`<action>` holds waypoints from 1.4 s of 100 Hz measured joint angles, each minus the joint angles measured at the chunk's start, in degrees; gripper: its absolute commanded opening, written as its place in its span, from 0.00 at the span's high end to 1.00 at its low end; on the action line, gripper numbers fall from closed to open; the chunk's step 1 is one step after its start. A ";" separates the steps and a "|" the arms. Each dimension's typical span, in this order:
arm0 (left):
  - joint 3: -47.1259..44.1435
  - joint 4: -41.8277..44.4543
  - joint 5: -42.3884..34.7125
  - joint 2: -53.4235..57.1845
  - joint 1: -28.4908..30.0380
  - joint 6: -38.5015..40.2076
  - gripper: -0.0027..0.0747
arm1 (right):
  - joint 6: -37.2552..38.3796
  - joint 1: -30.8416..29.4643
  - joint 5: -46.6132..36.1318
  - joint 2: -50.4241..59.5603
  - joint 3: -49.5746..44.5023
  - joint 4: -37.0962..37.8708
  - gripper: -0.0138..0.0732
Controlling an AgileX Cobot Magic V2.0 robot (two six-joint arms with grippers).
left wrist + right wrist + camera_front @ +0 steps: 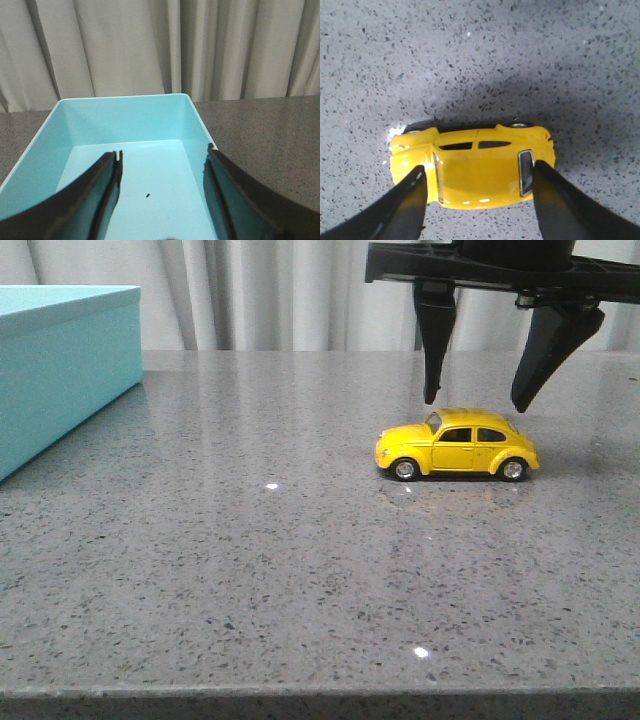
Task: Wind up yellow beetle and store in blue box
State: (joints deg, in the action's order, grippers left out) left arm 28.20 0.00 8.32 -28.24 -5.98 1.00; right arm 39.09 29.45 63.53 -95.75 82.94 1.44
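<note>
Yellow beetle (457, 444) glossy; blue box (60, 365) smooth matte; table (250, 570) polished speckled stone.

Right end effector (475, 400): matte black, tapered curved fingers; black crossbar above.

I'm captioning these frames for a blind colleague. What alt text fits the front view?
An open black right gripper hangs just above the roof of a yellow beetle, which stands on its wheels on a grey speckled table, nose pointing left. A corner of the blue box shows at the left edge, with pale curtains behind.
</note>
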 measured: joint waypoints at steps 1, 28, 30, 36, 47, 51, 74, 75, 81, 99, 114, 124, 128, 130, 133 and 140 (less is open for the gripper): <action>0.00 0.00 0.00 0.00 0.00 0.00 0.49 | 0.00 0.00 0.00 0.00 0.00 -0.03 0.30; 0.00 0.00 0.00 0.00 0.00 0.00 0.49 | 0.02 0.00 0.45 -1.41 0.11 0.02 0.30; 0.00 0.00 0.00 0.00 0.00 0.00 0.49 | 0.02 0.00 0.55 -1.70 0.11 0.02 0.30; 0.00 0.00 0.00 0.00 0.00 0.00 0.49 | 0.12 0.00 0.56 -2.12 0.11 0.02 0.30; 0.00 0.00 0.00 0.00 0.00 0.00 0.49 | 0.35 0.00 0.56 -2.11 0.11 0.02 0.30; 0.00 0.00 0.00 0.00 0.00 0.00 0.49 | 0.35 0.00 0.56 -2.11 0.11 0.02 0.30; 0.00 0.49 -0.05 0.00 0.00 0.00 0.49 | 0.35 0.00 0.99 -2.82 0.44 0.15 0.30; 0.00 0.61 -0.05 0.00 0.00 0.00 0.49 | 0.35 0.00 0.99 -2.82 0.47 0.27 0.30; 0.00 1.14 -0.15 0.00 0.00 0.00 0.49 | 0.35 0.00 1.12 -2.93 0.57 0.65 0.30; 0.00 2.17 -0.14 0.00 -0.64 0.00 0.49 | 0.35 0.00 3.38 -3.02 0.70 4.17 0.30; 0.00 2.29 -0.14 0.00 -0.90 0.00 0.49 | 0.20 0.00 4.01 -3.02 0.70 5.67 0.30; 0.00 2.29 -0.14 0.00 -0.90 0.00 0.49 | 0.20 0.13 4.14 -3.02 0.70 6.23 0.30; 0.00 2.29 -0.14 0.00 -0.90 0.00 0.49 | 0.20 0.13 4.14 -3.02 0.70 6.31 0.30; 0.00 2.29 -0.14 0.00 -0.90 0.00 0.49 | 0.20 0.13 4.14 -3.02 0.70 6.31 0.30; 0.00 2.29 -0.14 0.00 -0.90 0.00 0.49 | 0.20 0.02 4.25 -3.02 0.57 6.31 0.30; 0.00 2.29 -0.14 0.00 -0.90 0.00 0.49 | 0.20 -0.57 4.25 -2.80 0.01 6.31 0.30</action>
State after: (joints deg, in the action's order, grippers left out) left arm 28.20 2.29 8.18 -28.24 -6.88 1.00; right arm 39.29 28.88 67.78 -98.55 82.94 7.75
